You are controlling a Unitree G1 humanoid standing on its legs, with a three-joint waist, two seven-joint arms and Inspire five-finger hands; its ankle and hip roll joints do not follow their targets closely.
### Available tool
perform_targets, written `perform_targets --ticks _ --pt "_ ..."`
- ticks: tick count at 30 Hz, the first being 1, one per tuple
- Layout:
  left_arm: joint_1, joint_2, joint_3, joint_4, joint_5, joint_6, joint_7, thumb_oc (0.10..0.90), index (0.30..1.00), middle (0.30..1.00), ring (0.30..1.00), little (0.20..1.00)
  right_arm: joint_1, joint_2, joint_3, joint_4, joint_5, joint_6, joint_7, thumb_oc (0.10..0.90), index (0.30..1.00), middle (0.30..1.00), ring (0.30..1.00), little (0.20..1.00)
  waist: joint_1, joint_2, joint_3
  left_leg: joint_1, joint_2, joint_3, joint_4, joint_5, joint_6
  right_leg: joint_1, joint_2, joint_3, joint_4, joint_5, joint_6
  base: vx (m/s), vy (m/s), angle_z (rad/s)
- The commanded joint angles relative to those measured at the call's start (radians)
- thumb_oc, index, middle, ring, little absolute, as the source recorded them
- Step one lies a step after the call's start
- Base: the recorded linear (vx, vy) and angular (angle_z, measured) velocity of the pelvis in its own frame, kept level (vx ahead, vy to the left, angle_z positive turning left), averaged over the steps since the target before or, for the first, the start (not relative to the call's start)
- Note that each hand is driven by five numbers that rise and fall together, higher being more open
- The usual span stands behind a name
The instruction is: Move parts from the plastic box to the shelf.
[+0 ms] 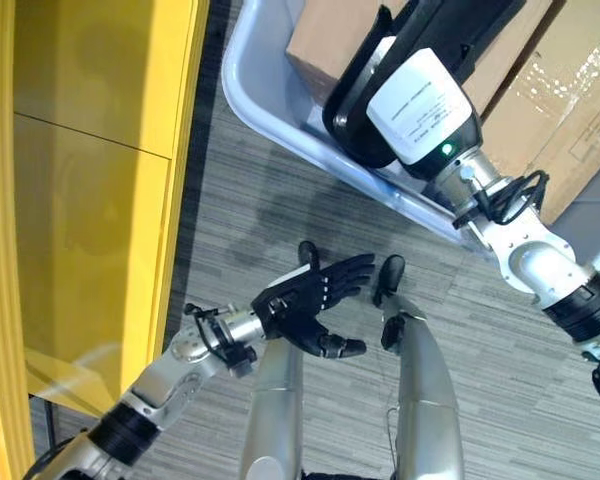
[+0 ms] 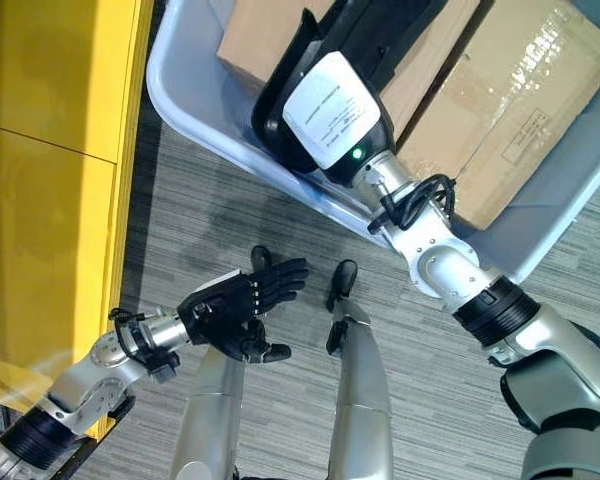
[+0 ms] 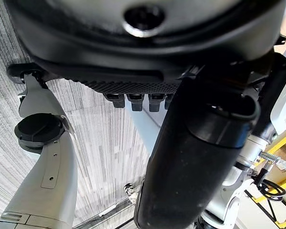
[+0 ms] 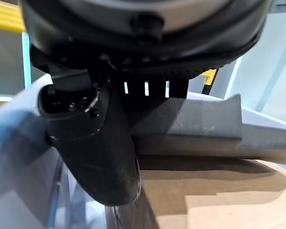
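Note:
A pale grey-blue plastic box [image 1: 280, 125] stands on the floor ahead and holds two brown cardboard boxes [image 1: 325, 40] [image 2: 510, 110]. My right hand [image 2: 365, 30] reaches into it over the nearer cardboard box [image 4: 205, 191], its thumb [image 4: 100, 152] stretched out just above the cardboard and nothing held. Well short of the plastic box, my left hand [image 1: 305, 300] hovers above the carpet, open with straight fingers and nothing in it. The yellow shelf [image 1: 90, 180] rises along the left side.
Grey striped carpet [image 1: 250, 210] lies between the shelf and the plastic box. The shelf's yellow edge [image 2: 130, 150] runs close to the box's near left corner, leaving a narrow strip of floor.

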Motion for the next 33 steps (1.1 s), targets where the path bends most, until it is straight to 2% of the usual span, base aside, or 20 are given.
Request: perform_targets --ticks 1,4,7,9,10,14,17,20,21,23,24,29,30,31,33 --pt "0.088 -0.042 -0.008 -0.111 0.001 -0.089 -0.074 0.900 1.000 1.000 1.000 1.000 0.056 -0.048 -0.030 -0.089 0.179 -0.128 -0.134 0.400 0.300 0.300 0.300 0.300 0.027 0.019 -0.024 0.075 -0.003 0.037 -0.078 -0.058 -0.074 0.058 0.060 -0.090 0.068 -0.134 0.036 0.00 0.084 0.00" --pt "0.122 -0.051 0.010 -0.130 0.001 -0.096 -0.079 0.900 1.000 1.000 1.000 1.000 0.144 -0.037 -0.108 -0.180 0.234 -0.191 -0.214 0.400 0.300 0.300 0.300 0.300 0.014 0.016 -0.024 0.144 -0.004 0.042 -0.087 -0.071 -0.069 0.119 0.066 -0.076 0.054 -0.142 0.034 0.01 0.108 -0.08" --pt "0.157 -0.059 0.027 -0.142 -0.013 -0.136 -0.083 0.900 1.000 1.000 1.000 1.000 0.234 -0.006 -0.191 -0.237 0.256 -0.266 -0.291 0.400 0.300 0.300 0.300 0.300 0.001 0.014 -0.024 0.241 -0.010 0.037 -0.106 -0.085 -0.062 0.208 0.075 -0.051 0.023 -0.150 0.036 0.02 0.142 -0.08" --pt "0.166 -0.062 0.034 -0.152 -0.010 -0.141 -0.091 0.900 1.000 1.000 1.000 1.000 0.254 0.006 -0.215 -0.255 0.258 -0.289 -0.314 0.400 0.300 0.300 0.300 0.300 -0.002 0.015 -0.024 0.300 -0.014 0.034 -0.119 -0.091 -0.057 0.264 0.076 -0.040 -0.003 -0.150 0.039 -0.01 0.101 -0.10" --pt "0.156 -0.059 0.039 -0.157 -0.014 -0.148 -0.094 0.900 1.000 1.000 1.000 1.000 0.244 0.007 -0.230 -0.265 0.263 -0.293 -0.328 0.400 0.300 0.300 0.300 0.300 -0.001 0.019 -0.024 0.315 -0.009 0.042 -0.134 -0.069 -0.048 0.280 0.080 -0.047 -0.027 -0.124 0.029 -0.05 0.099 -0.08" --pt "0.153 -0.055 0.041 -0.191 -0.034 -0.133 -0.080 0.900 1.000 1.000 1.000 1.000 0.206 0.018 -0.265 -0.266 0.305 -0.269 -0.380 0.400 0.300 0.300 0.300 0.300 -0.006 0.017 -0.024 0.509 -0.009 0.047 -0.198 -0.077 -0.046 0.480 0.073 -0.034 -0.123 -0.118 0.036 0.03 0.117 -0.07" --pt "0.153 -0.054 0.042 -0.194 -0.034 -0.127 -0.074 0.900 1.000 1.000 1.000 1.000 0.204 0.022 -0.275 -0.267 0.320 -0.259 -0.366 0.400 0.300 0.300 0.300 0.300 -0.007 0.017 -0.024 0.552 -0.010 0.048 -0.211 -0.079 -0.045 0.527 0.070 -0.033 -0.143 -0.118 0.038 0.03 0.055 -0.04" --pt "0.153 -0.054 0.042 -0.194 -0.034 -0.127 -0.074 0.900 1.000 1.000 1.000 1.000 0.204 0.022 -0.275 -0.267 0.320 -0.259 -0.366 0.400 0.300 0.300 0.300 0.300 -0.007 0.017 -0.024 0.552 -0.010 0.048 -0.211 -0.079 -0.045 0.527 0.070 -0.033 -0.143 -0.118 0.038 0.02 0.026 0.00" --pt "0.156 -0.056 0.043 -0.193 -0.041 -0.126 -0.066 0.900 1.000 1.000 1.000 1.000 0.196 0.023 -0.283 -0.260 0.346 -0.245 -0.354 0.400 0.300 0.300 0.300 0.300 -0.007 0.014 -0.031 0.621 -0.012 0.046 -0.231 -0.084 -0.045 0.604 0.061 -0.029 -0.176 -0.118 0.041 0.09 0.108 -0.01" --pt "0.169 -0.054 0.047 -0.193 -0.034 -0.128 -0.065 0.900 1.000 1.000 1.000 1.000 0.206 0.021 -0.290 -0.263 0.371 -0.235 -0.334 0.400 0.300 0.300 0.300 0.300 -0.008 0.011 -0.045 0.672 -0.014 0.044 -0.257 -0.082 -0.046 0.666 0.057 -0.032 -0.216 -0.110 0.046 0.12 0.105 0.03" --pt "0.185 -0.058 0.049 -0.191 -0.033 -0.125 -0.075 0.900 1.000 1.000 1.000 1.000 0.221 0.023 -0.296 -0.266 0.397 -0.228 -0.326 0.400 0.300 0.300 0.300 0.300 -0.006 0.008 -0.075 0.695 -0.013 0.043 -0.275 -0.077 -0.046 0.699 0.057 -0.033 -0.248 -0.099 0.047 0.09 0.052 0.06" --pt "0.185 -0.058 0.049 -0.191 -0.033 -0.125 -0.075 0.900 1.000 1.000 1.000 1.000 0.222 0.023 -0.296 -0.266 0.397 -0.228 -0.326 0.400 0.300 0.300 0.300 0.300 -0.006 0.008 -0.075 0.694 -0.013 0.043 -0.275 -0.077 -0.046 0.699 0.057 -0.033 -0.249 -0.099 0.047 0.03 0.019 -0.01" --pt "0.207 -0.058 0.055 -0.190 -0.030 -0.125 -0.087 0.900 1.000 1.000 1.000 1.000 0.250 0.015 -0.309 -0.274 0.447 -0.220 -0.309 0.400 0.300 0.300 0.300 0.300 -0.009 -0.001 -0.109 0.733 -0.016 0.043 -0.294 -0.079 -0.047 0.745 0.048 -0.034 -0.278 -0.096 0.056 0.23 0.162 0.01" --pt "0.225 -0.059 0.056 -0.187 -0.048 -0.119 -0.091 0.900 1.000 1.000 1.000 1.000 0.298 0.011 -0.327 -0.288 0.581 -0.194 -0.259 0.400 0.300 0.300 0.300 0.300 -0.018 -0.013 -0.167 0.774 -0.014 0.042 -0.308 -0.081 -0.046 0.796 0.037 -0.033 -0.306 -0.087 0.064 0.27 0.191 0.00" --pt "0.242 -0.065 0.056 -0.187 -0.040 -0.114 -0.088 0.900 1.000 1.000 1.000 1.000 0.344 0.021 -0.349 -0.302 0.700 -0.195 -0.244 0.400 0.300 0.300 0.300 0.300 -0.025 -0.024 -0.214 0.798 -0.009 0.043 -0.314 -0.080 -0.046 0.829 0.030 -0.033 -0.331 -0.072 0.068 0.20 0.106 0.04"
